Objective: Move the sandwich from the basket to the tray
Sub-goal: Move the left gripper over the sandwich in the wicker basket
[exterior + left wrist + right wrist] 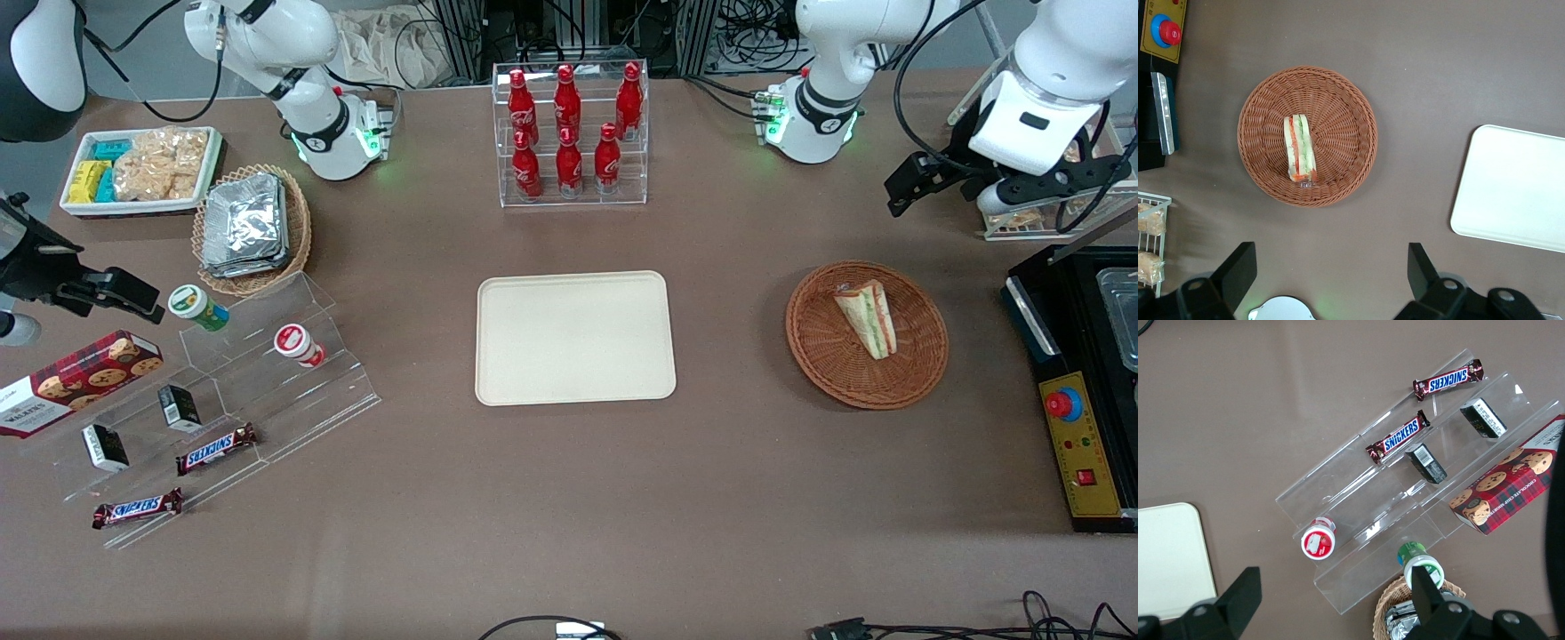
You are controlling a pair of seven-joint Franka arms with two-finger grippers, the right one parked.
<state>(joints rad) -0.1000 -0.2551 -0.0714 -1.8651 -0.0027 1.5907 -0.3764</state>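
- Brown matte tabletop [622,498] is seen in the front view, with cables and frames at its edge farthest from the camera.
- Front view: the tray [575,338] lies flat at mid-table, nothing on it. The basket [866,334] sits toward the working arm's end, well apart from the tray. The sandwich [866,318] is lying in the basket, slightly off-centre.
- Front view: the gripper [925,182] is held above the table, farther from the camera than the basket and apart from it, touching nothing. A rack of red bottles [571,133] stands farther from the camera than the tray. A black control box [1080,418] with a red button is noted at the working arm's end.
- Left wrist view: the basket [1307,135] is seen from overhead, the sandwich [1300,148] resting inside it on its side, filling layers visible. The fingers [1238,268] are spread wide and released, nothing held between them. A corner of the tray [1511,188] is visible, apart from the basket.
- Right wrist view: a clear stepped stand [1358,520] is recorded, bearing Snickers bars [1399,437] and a cookie box [1508,483].
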